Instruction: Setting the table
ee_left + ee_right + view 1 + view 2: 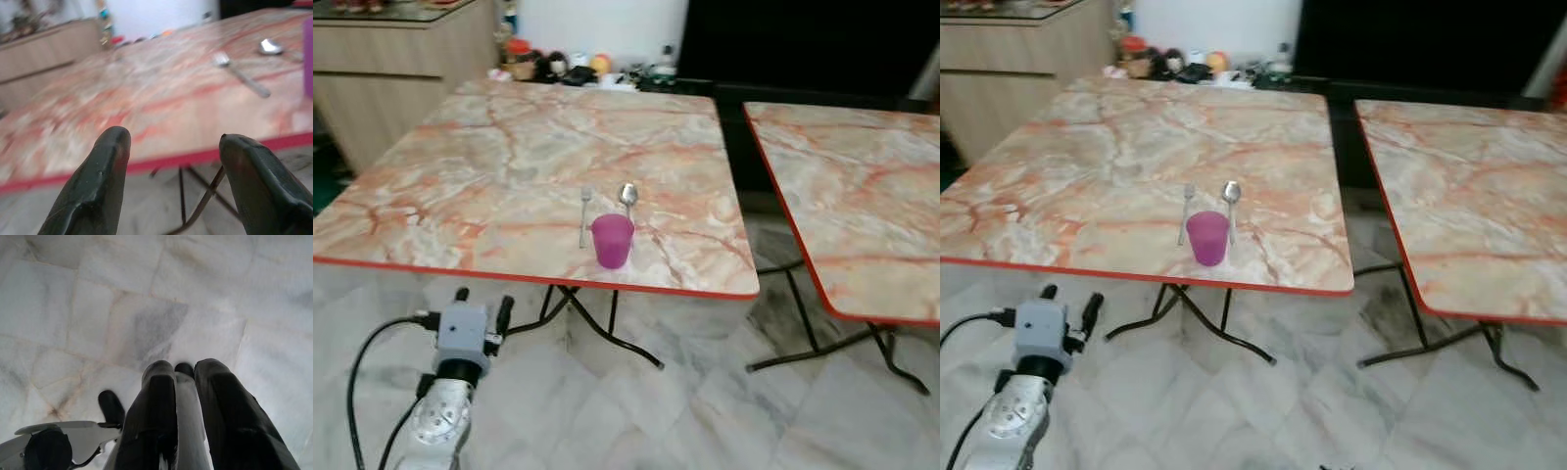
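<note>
Square folding table [489, 166] with an orange-veined marble-pattern top, red edge trim and black crossed metal legs, standing on a pale marble-tile floor [705, 411]. On its near edge, right of centre: one translucent magenta plastic cup [612, 240], upright; one silver metal fork [584, 217] lying just beside the cup on the robot's left, tines pointing away from the robot; one silver metal spoon [627, 199] lying just behind the cup, bowl pointing away. Fork and spoon lie roughly parallel, slightly apart. Second table [862, 186] of the same pattern stands to the right, separated by a gap. Left gripper [480, 305], on a silver arm with a grey camera block and black cable, is raised below and in front of the table's near edge, left of the cup; its two black fingers [98, 191] are spread apart, holding nothing. Right gripper [185, 382] hangs over the floor tiles, its fingers slightly apart, holding nothing. Wooden cabinet [401, 59] at far left; assorted small clutter [568, 67] beyond the table's far edge.
</note>
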Controlling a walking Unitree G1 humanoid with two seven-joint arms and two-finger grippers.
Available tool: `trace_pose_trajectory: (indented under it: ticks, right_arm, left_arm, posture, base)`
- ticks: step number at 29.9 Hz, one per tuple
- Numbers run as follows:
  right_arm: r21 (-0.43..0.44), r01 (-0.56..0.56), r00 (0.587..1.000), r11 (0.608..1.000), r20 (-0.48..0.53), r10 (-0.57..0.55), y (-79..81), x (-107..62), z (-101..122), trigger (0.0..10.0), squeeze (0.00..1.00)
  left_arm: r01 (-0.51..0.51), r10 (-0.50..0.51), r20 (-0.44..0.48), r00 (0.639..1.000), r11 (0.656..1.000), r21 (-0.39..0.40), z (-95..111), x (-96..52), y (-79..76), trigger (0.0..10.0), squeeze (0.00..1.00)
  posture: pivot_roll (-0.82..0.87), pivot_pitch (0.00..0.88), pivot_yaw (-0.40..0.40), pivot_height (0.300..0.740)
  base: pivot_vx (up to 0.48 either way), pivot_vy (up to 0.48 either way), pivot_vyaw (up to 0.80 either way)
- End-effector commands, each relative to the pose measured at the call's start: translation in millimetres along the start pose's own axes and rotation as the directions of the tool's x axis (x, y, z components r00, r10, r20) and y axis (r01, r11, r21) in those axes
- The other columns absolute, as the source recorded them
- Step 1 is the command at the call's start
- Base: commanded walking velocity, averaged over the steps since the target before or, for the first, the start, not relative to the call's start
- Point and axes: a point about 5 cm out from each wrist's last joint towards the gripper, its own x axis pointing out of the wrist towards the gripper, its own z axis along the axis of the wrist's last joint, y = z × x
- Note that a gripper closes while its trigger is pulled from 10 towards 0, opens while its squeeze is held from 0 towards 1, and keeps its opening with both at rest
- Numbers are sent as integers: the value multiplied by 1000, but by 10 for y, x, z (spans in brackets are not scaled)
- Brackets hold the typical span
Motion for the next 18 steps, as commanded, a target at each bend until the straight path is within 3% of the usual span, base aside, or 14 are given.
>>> trace_pose_trajectory:
  ticks: [1, 6, 8, 12, 18]
  right_arm:
    - [-8, 32, 999, 999, -10, -32, -107, -17, -23, 10000, 0]
    - [-12, 36, 999, 999, -10, -36, -117, -21, -30, 10000, 0]
    - [-14, 32, 999, 999, -12, -33, -113, -21, -36, 10000, 0]
    - [-32, 36, 999, 999, -12, -36, -110, -21, -38, 10000, 0]
    - [-35, 36, 999, 999, -14, -37, -110, -22, -44, 10000, 0]
  left_arm:
    - [63, -63, 24, 998, 998, 6, 77, 40, -114, 10000, 0]
    - [64, -62, 38, 997, 997, -51, 169, 112, -136, 10000, 0]
    - [45, -42, 25, 999, 992, -119, 192, 140, -133, 10000, 0]
    - [67, -64, 44, 997, 996, -54, 220, 162, -111, 10000, 0]
    - [44, -40, 47, 998, 995, -87, 277, 212, -50, 10000, 0]
  posture:
    - [16, 121, 16, 740]
    - [15, 121, 16, 740]
    - [15, 121, 16, 740]
    - [18, 118, 15, 740]
    - [19, 119, 18, 740]
  base:
    - [0, 0, -731]
    - [0, 0, -734]
    - [0, 0, -728]
    - [0, 0, -720]
    - [0, 0, -712]
